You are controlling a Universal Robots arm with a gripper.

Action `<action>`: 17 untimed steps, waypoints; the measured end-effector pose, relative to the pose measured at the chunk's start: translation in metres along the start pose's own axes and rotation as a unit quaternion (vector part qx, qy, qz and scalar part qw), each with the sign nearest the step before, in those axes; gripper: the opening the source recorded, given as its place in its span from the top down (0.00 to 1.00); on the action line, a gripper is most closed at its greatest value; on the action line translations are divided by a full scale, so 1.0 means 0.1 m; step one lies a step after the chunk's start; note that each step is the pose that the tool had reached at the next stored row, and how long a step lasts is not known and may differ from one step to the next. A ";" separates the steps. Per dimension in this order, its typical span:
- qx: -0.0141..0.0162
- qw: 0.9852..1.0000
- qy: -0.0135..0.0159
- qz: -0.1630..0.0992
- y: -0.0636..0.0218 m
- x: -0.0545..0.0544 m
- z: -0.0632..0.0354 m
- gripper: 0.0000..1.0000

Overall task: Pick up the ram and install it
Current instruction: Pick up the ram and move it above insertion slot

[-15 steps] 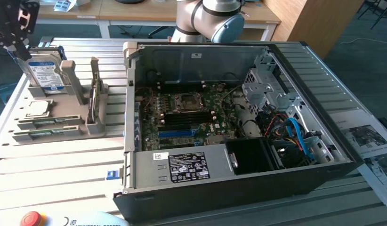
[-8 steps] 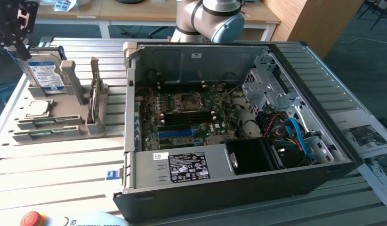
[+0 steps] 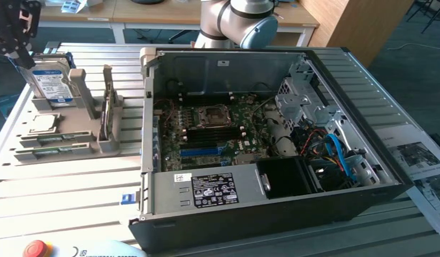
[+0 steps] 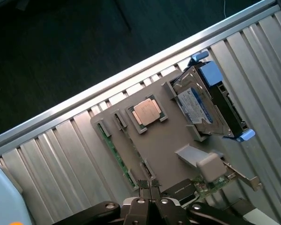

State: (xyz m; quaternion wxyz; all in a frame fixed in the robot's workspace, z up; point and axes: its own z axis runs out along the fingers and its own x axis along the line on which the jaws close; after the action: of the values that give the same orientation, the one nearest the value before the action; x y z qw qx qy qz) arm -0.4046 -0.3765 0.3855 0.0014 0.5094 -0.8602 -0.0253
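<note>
Hovering over matte grey holder (image 4: 171, 140), black fingers (image 4: 144, 185) pinched shut — empty, thin green ram (image 4: 113, 151) nearby.

Hand (image 4: 149, 183) fully closed, aloft.

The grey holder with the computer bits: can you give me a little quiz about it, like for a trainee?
1. True or false: the ram lies in the grey holder, not in the hand.
2. What stands upright in the holder? A the hard drive; B the square processor chip; C the red button.
3. Fill in: the computer case is ___ on top, so the motherboard shows.
Key: 1 true; 2 A; 3 open.
</note>
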 end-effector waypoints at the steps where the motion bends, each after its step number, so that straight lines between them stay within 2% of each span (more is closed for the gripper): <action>1: 0.000 1.000 0.000 -0.006 0.000 0.00 0.000 0.89; 10: -0.001 0.999 0.002 -0.050 0.001 0.00 0.000 0.89; 17: -0.002 0.996 0.004 -0.086 0.000 0.00 0.000 0.89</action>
State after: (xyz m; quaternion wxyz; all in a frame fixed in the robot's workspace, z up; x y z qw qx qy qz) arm -0.4047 -0.3765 0.3855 0.0036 0.5813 -0.8133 -0.0251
